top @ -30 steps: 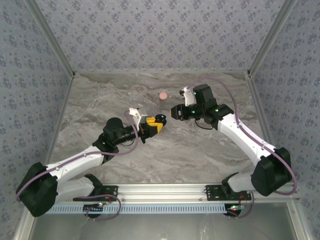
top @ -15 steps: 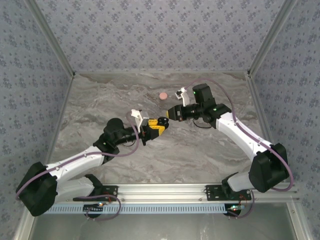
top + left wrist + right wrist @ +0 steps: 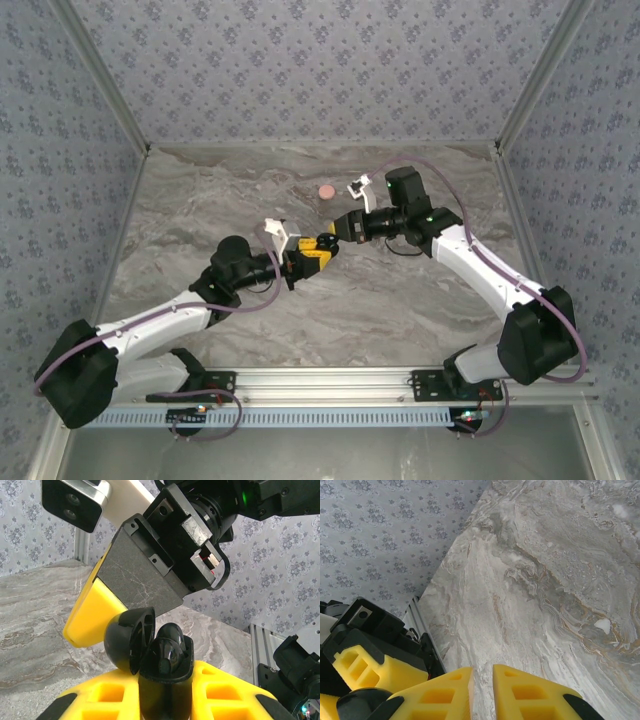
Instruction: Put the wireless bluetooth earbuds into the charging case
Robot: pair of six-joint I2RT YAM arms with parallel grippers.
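My left gripper [image 3: 312,252] is shut on the black charging case [image 3: 165,695], holding it upright above the table with its lid [image 3: 127,640] swung open to the left. A glossy black earbud [image 3: 171,647] sits inside the case's opening. My right gripper [image 3: 336,228] hovers just right of and above the case. One of its yellow fingers [image 3: 92,615] stands right behind the lid. In the right wrist view that gripper [image 3: 482,680] has its fingers drawn almost together, only a slim gap of table showing between them and nothing in it. The lid [image 3: 362,702] shows at the lower left there.
A small round pink piece [image 3: 326,190] lies on the marble table [image 3: 420,300] behind the grippers. Patterned walls close in the back and both sides. A metal rail [image 3: 330,380] runs along the near edge by the arm bases.
My right gripper has moved left up to the held case and its fingers have closed in. The left gripper with the case has shifted slightly towards it.
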